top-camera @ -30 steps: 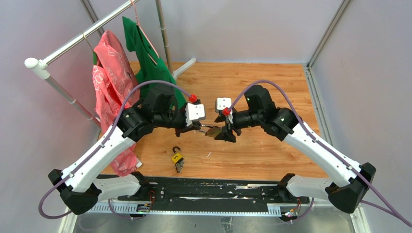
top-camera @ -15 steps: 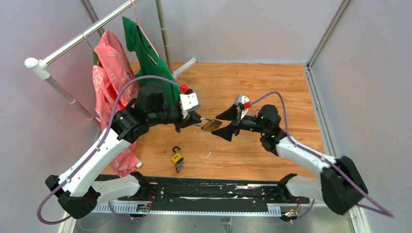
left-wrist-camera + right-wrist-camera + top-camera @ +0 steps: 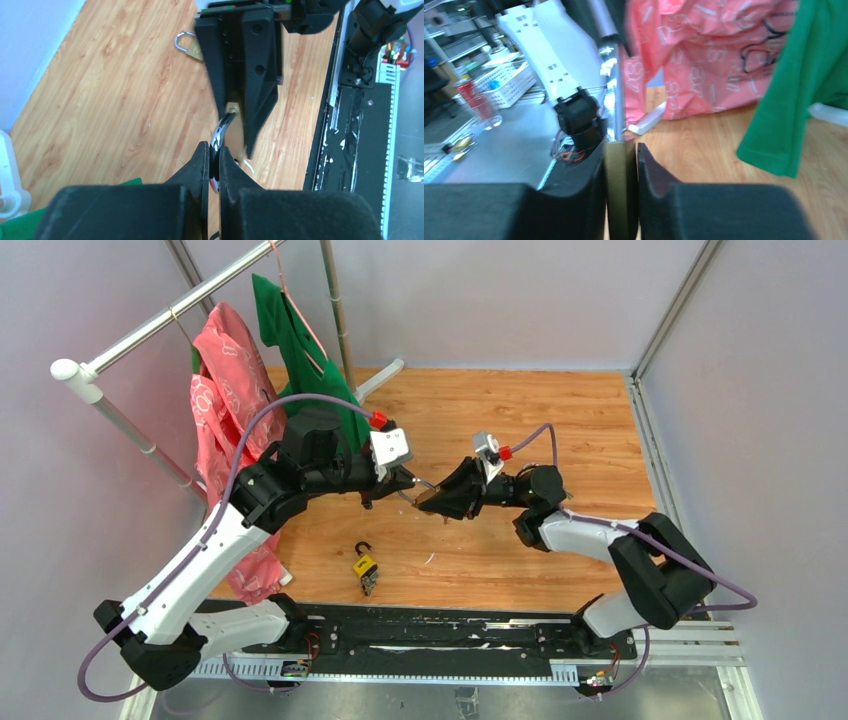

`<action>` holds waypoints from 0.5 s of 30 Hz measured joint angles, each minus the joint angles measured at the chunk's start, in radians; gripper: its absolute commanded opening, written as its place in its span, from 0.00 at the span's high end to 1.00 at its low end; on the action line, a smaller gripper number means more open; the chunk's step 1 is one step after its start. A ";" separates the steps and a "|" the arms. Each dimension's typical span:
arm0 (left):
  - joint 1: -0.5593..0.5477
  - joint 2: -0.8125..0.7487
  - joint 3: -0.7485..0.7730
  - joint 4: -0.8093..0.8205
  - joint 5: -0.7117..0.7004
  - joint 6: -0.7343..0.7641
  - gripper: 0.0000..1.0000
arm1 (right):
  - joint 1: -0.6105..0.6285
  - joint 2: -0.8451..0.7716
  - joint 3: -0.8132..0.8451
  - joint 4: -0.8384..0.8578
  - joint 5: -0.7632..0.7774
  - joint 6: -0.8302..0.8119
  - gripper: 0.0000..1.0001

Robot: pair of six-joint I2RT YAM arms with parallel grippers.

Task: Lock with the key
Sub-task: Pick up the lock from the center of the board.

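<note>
A brass padlock (image 3: 233,111) hangs in the air between both arms above the wooden floor (image 3: 520,420). My left gripper (image 3: 214,147) is shut on its silver shackle (image 3: 222,127). From the opposite side, my right gripper (image 3: 626,147) is closed on the lock's brass body (image 3: 616,190), one finger on each flat face. In the top view the left gripper (image 3: 405,490) and the right gripper (image 3: 437,502) meet tip to tip. A second padlock (image 3: 365,566) lies on the floor nearer the arm bases, its shackle open. I cannot make out the key.
A clothes rack (image 3: 130,332) stands at the back left with a pink garment (image 3: 225,390) and a green garment (image 3: 300,350) hanging close behind my left arm. The black base rail (image 3: 430,632) runs along the near edge. Grey walls enclose the floor.
The right gripper closed around the padlock's body as that arm dropped lower. The left arm drew back slightly, still gripping the shackle.
</note>
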 measured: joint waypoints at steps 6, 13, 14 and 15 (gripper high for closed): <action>0.017 0.000 0.000 0.018 -0.014 -0.007 1.00 | 0.009 -0.037 0.017 -0.083 -0.060 -0.053 1.00; 0.026 0.005 -0.002 -0.066 0.030 0.101 0.38 | 0.024 -0.237 0.275 -1.005 -0.010 -0.554 1.00; 0.026 0.006 -0.002 -0.079 0.034 0.121 0.38 | 0.032 -0.253 0.339 -1.154 0.018 -0.642 1.00; 0.026 0.006 -0.003 -0.093 0.036 0.138 0.38 | 0.041 -0.263 0.385 -1.258 0.042 -0.712 1.00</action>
